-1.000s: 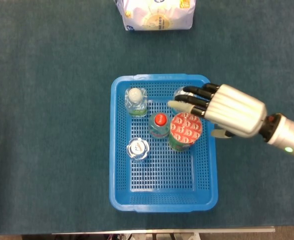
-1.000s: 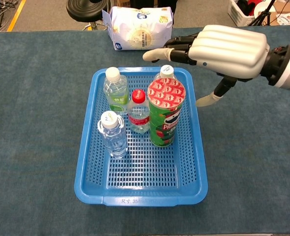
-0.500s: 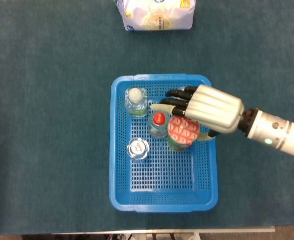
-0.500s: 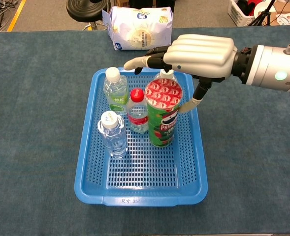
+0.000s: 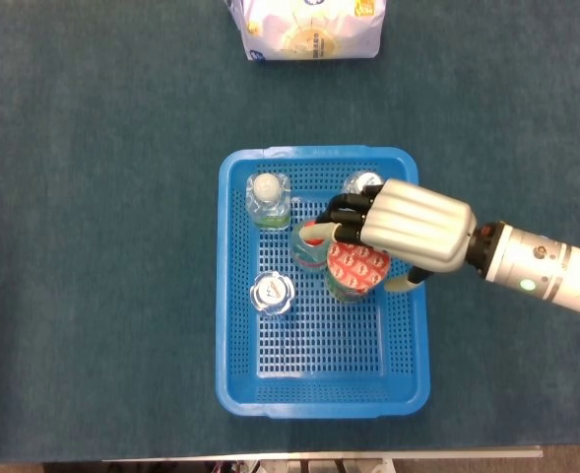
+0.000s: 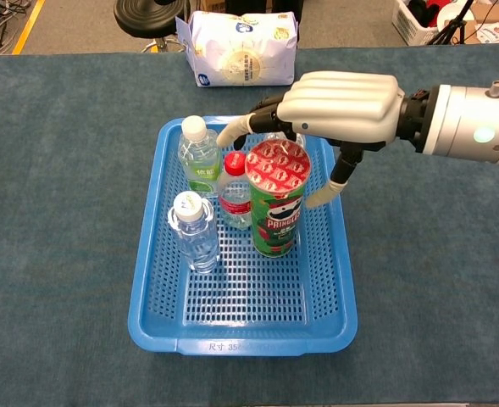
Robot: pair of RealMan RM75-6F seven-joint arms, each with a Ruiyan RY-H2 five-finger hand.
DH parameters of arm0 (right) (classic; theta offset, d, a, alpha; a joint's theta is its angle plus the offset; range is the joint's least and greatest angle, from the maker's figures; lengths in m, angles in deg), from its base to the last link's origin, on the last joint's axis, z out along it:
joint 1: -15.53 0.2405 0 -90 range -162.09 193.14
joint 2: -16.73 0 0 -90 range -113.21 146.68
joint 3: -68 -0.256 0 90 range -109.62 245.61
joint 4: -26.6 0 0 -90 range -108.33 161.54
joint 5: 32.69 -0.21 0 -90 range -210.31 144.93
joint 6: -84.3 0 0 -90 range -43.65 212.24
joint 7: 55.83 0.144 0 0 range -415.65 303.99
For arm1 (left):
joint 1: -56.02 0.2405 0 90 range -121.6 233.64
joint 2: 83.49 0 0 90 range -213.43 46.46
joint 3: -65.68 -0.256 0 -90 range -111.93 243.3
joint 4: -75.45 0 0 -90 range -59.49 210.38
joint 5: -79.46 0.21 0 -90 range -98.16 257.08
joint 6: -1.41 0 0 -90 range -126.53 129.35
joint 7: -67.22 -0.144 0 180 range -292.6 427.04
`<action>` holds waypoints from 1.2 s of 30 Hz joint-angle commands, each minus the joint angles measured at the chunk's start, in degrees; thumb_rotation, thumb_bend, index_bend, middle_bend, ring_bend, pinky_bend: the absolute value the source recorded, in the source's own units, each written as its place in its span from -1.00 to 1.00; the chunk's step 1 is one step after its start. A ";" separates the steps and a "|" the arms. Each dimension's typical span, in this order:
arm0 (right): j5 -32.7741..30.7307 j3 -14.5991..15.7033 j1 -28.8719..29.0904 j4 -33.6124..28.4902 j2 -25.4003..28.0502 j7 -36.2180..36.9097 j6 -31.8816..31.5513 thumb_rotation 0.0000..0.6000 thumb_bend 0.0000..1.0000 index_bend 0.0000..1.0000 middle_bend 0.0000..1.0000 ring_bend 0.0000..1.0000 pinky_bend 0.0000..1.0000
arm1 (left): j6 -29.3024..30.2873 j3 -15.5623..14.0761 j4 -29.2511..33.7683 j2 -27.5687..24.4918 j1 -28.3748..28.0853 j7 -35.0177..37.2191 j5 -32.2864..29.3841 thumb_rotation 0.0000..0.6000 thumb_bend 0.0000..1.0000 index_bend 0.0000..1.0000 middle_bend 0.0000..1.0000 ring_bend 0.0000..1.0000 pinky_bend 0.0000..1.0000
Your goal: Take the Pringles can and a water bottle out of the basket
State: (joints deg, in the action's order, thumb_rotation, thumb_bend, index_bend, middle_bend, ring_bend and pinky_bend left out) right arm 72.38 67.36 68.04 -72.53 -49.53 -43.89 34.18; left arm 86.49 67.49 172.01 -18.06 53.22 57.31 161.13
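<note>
Nearest the camera, in front of the fingers and to their left, a clear water bottle (image 6: 196, 231) with a faceted cap stands upright in the blue basket (image 6: 241, 335), which sits on the teal-covered bench (image 6: 63, 254). Directly beneath the fingers stands the Pringles can (image 6: 275, 199), upright, its foil top showing. The right hand (image 6: 342, 106) is poised over the can's upper end, fingers (image 6: 236, 129) curled down past its far-left side and the thumb reaching down on the right; whether they actually grip the can is not clear, so I cannot tell if it is held. Just left of the can is a red-capped bottle (image 6: 238, 193), close enough to crowd the fingers, and beyond that a white-capped bottle (image 6: 198, 154). Another bottle (image 5: 361, 183) is behind the can, mostly hidden. Far behind the hand lies a white bag (image 6: 241, 44).

The can is likely light, stiff cardboard with a smooth, slightly slippery wall; a wrap around the upper body, below the rim, seems best. Only a fingertip of the left hand is visible.
</note>
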 commanded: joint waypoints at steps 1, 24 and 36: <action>-0.31 0.38 0.21 -0.41 0.39 0.19 0.33 1.00 -1.00 -0.65 -0.44 -0.54 -0.07 | -0.11 0.04 0.00 0.13 -0.10 -0.20 0.01 1.00 -0.51 -0.52 -0.65 -0.80 -0.36; -2.82 1.24 1.59 0.84 -1.22 0.88 0.97 1.00 -1.00 -0.18 -0.09 -0.17 0.10 | 0.60 0.00 -0.51 0.29 0.66 0.78 -0.12 1.00 -0.51 -0.52 -0.65 -0.80 -0.36; -3.87 1.22 1.01 1.43 -1.17 3.02 -1.18 1.00 -1.00 0.07 0.18 0.11 0.23 | 0.25 0.08 -0.54 0.40 0.51 0.57 -0.15 1.00 -0.51 -0.51 -0.65 -0.80 -0.36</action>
State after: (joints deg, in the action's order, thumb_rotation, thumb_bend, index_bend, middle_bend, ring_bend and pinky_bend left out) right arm 68.58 68.62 69.13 -71.16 -50.73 -41.00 33.13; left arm 86.73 67.57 171.47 -17.67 53.73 57.88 160.97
